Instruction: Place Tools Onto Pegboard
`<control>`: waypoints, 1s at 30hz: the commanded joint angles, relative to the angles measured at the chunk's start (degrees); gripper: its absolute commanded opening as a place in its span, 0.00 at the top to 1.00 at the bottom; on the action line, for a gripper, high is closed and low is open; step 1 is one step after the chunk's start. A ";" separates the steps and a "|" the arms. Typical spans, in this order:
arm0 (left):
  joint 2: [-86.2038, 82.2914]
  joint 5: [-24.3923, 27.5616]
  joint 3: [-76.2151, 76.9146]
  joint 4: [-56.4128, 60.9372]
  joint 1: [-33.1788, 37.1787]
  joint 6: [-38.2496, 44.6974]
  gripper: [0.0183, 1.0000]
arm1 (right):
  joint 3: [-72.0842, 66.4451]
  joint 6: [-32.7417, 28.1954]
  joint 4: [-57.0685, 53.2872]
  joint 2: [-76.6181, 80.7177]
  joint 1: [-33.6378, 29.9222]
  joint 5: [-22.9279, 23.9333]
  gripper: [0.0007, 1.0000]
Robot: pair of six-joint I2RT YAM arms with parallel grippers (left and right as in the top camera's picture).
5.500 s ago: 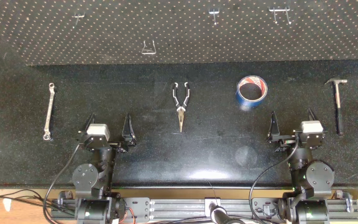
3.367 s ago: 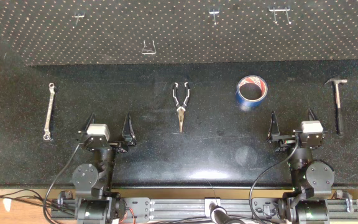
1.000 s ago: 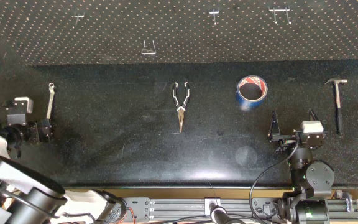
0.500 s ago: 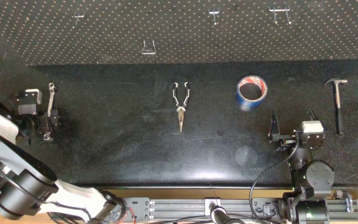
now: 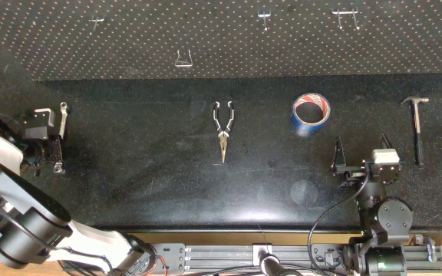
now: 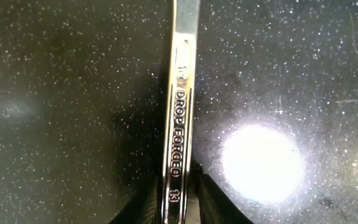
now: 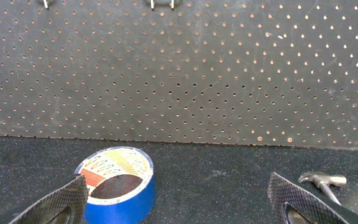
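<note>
A silver wrench (image 5: 63,115) lies at the table's far left. My left gripper (image 5: 52,148) is down on it, and in the left wrist view the two dark fingers press against both sides of the wrench (image 6: 182,93) shaft, so the left gripper (image 6: 180,208) is shut on it. Needle-nose pliers (image 5: 222,126) lie in the middle, with a blue tape roll (image 5: 311,113) and a hammer (image 5: 417,130) to the right. My right gripper (image 5: 359,157) stands open near the front right, and the tape roll (image 7: 117,183) sits ahead of the right gripper (image 7: 179,211).
The pegboard (image 5: 221,38) rises behind the table, carrying a wire loop hook (image 5: 183,59) and small hooks (image 5: 264,15) (image 5: 345,15) (image 5: 97,19). In the right wrist view the hammer head (image 7: 321,180) lies before the pegboard (image 7: 197,74).
My left arm swung from its rest spot out to the far left, came down over the wrench and shut its fingers on the shaft. The right arm has not moved.
</note>
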 commanded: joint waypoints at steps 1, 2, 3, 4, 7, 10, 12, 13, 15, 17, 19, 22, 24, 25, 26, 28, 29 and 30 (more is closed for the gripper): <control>2.75 -0.46 -1.07 -1.51 0.02 -1.90 0.82 | -0.33 -0.79 -0.09 -0.42 0.46 0.09 0.06; 2.75 -0.48 -1.07 -1.51 0.02 -1.88 0.84 | -0.33 -0.79 -0.09 -0.42 0.46 0.09 0.06; 2.75 -0.50 -1.07 -1.51 0.02 -1.88 0.84 | -0.33 -0.79 -0.09 -0.42 0.46 0.09 0.06; 2.75 -1.07 -1.07 -1.49 0.02 -1.88 0.86 | -0.33 -0.79 -0.09 -0.42 0.46 0.09 0.06; 2.75 -2.40 -1.07 -1.46 0.02 -1.88 0.91 | -0.33 -0.79 -0.09 -0.42 0.46 0.09 0.06; 2.75 -2.43 -1.07 -1.33 0.02 -1.86 0.92 | -0.33 -0.79 -0.09 -0.42 0.46 0.09 0.06; 2.75 -2.43 -1.07 -1.33 0.02 -1.86 0.92 | -0.33 -0.79 -0.09 -0.42 0.46 0.09 0.06; 2.75 -2.40 -1.07 -1.33 0.02 -1.86 0.92 | -0.33 -0.79 -0.09 -0.42 0.46 0.09 0.06; 2.73 -2.40 -1.07 -1.31 0.02 -1.86 0.92 | -0.33 -0.79 -0.09 -0.42 0.46 0.09 0.06; 2.73 -2.43 -1.07 -1.31 0.02 -1.86 0.92 | -0.33 -0.79 -0.09 -0.42 0.46 0.09 0.06; 2.73 -2.40 -1.07 -1.31 0.02 -1.86 0.99 | -0.33 -0.79 -0.09 -0.42 0.46 0.09 0.06; 0.90 -2.40 -1.07 -1.36 0.02 -1.86 0.99 | -0.33 -0.79 -0.09 -0.42 0.46 0.09 0.06; -2.64 -2.38 -1.07 -1.51 0.02 -1.88 0.99 | -0.33 -0.79 -0.09 -0.42 0.46 0.09 0.06; -4.90 -2.36 -1.07 -1.73 0.02 -1.88 0.99 | -0.33 -0.79 -0.09 -0.42 0.46 0.09 0.06; -7.78 -2.34 -1.07 -1.27 0.02 -2.86 0.99 | -0.33 -0.79 -0.09 -0.42 0.46 0.09 0.06; -11.93 -2.34 -1.07 -1.05 0.02 -3.41 0.99 | -0.33 -0.79 -0.09 -0.42 0.46 0.09 0.06; -14.10 -2.34 -1.07 -0.90 0.02 -4.57 0.99 | -0.33 -0.79 -0.09 -0.42 0.46 0.09 0.06; -16.50 -2.12 -1.07 -0.55 0.02 -6.38 0.99 | -0.33 -0.79 -0.09 -0.42 0.46 0.09 0.06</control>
